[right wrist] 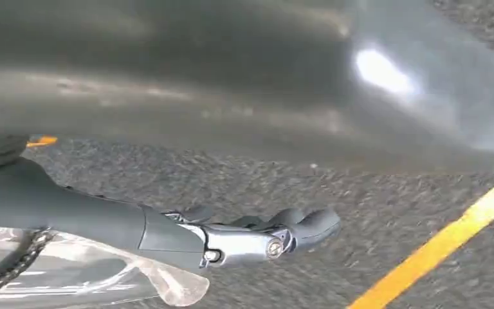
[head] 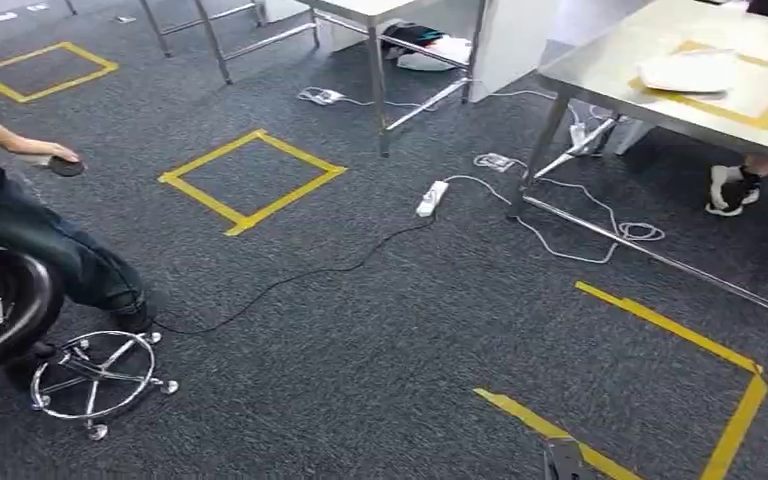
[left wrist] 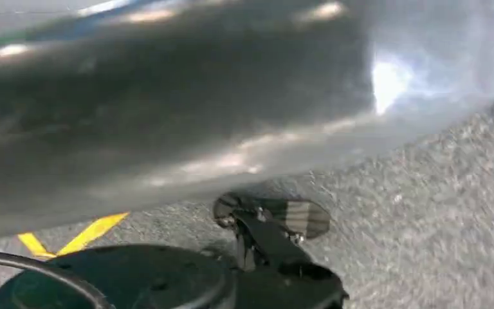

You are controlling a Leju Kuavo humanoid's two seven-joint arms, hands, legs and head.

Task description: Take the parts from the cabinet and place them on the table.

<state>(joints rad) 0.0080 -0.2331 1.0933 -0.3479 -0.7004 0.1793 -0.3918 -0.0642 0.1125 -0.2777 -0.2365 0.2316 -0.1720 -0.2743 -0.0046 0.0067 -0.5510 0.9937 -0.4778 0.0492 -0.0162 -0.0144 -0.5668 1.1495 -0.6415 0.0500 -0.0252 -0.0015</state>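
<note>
In the right wrist view my right hand (right wrist: 244, 238) hangs over the dark carpet, its fingers nearly straight. It holds nothing. In the left wrist view my left hand (left wrist: 273, 235) is a dark, blurred shape above the carpet, and I cannot tell how its fingers stand. In the head view the steel table (head: 600, 75) stands at the far right. A white bagged part (head: 688, 70) lies on it, inside a yellow tape outline.
A person (head: 20, 225) stands beside a black stool (head: 0, 305) with a chrome base at the left. A power strip (head: 432, 197) and cables cross the carpet. Yellow tape squares (head: 250, 180) mark the floor. More steel tables (head: 380, 20) stand behind. Someone's shoe (head: 728, 190) shows under the right table.
</note>
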